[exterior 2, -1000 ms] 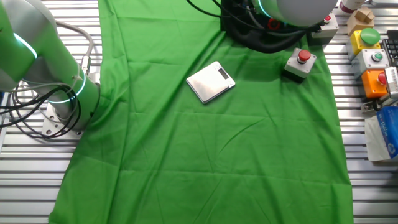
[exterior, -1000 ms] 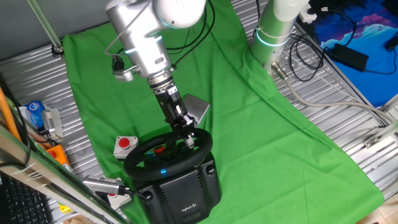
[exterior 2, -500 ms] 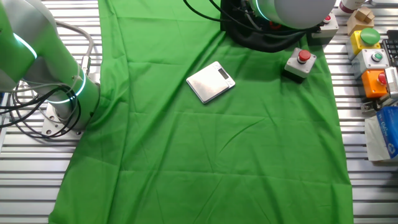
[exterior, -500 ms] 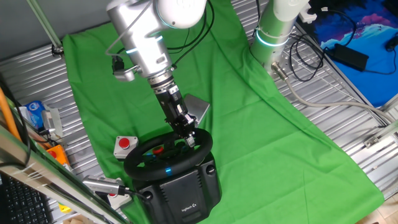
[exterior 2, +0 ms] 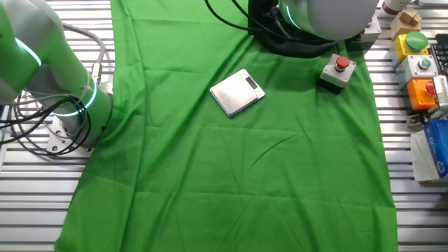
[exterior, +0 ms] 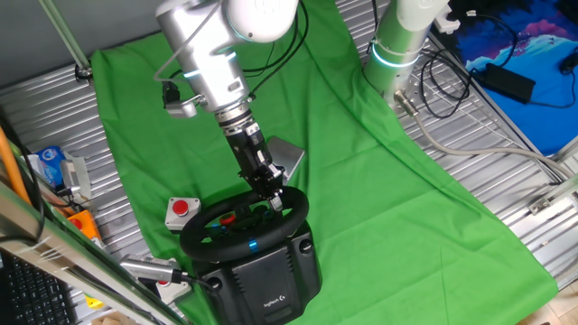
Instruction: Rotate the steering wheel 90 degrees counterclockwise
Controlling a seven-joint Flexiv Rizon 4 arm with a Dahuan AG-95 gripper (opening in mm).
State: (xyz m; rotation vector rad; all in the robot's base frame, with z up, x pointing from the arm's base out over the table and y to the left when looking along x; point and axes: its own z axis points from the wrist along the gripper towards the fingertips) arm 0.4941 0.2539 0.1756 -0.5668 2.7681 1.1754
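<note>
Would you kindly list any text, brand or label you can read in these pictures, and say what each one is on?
Small white logo on the steering wheel base: too small to read.
Blue and white carton at the table edge: print too blurred to read.
Grey metallic box, dark display panel: no digits legible.
Nothing else readable.

Small white logo on the front of the steering wheel (exterior: pixel 244 233) base, lower centre of frame; lettering illegible. No other text readable.

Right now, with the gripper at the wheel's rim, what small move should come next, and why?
Probably keep sweeping the gripper along the arc, counterclockwise. It sits at the far right of the steering wheel rim, its fingertips inside it; whether it is shut is unclear.
</note>
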